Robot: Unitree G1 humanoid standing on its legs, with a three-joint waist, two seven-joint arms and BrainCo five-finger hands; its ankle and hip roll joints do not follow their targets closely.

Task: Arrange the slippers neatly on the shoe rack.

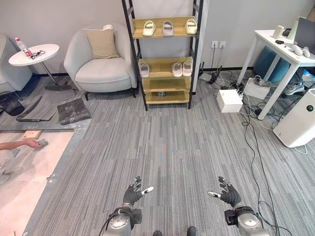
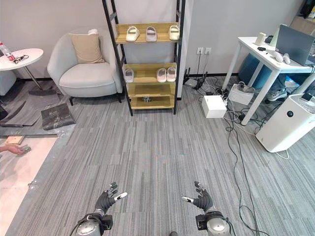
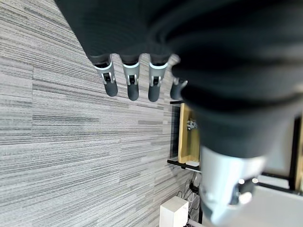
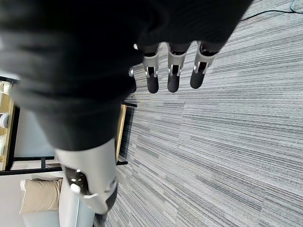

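Pale slippers (image 1: 167,28) sit in rows on two levels of the wooden shoe rack (image 1: 166,81) by the far wall. Well short of it, we hold our left hand (image 1: 133,194) and right hand (image 1: 229,193) over grey carpet (image 1: 187,142), fingers spread, empty.

Shoe rack (image 1: 165,59) against the far wall, three slippers (image 1: 168,28) on its top shelf, three more on the shelf below. Armchair (image 1: 101,61) just left of it, worktop (image 1: 283,46) well to the right.
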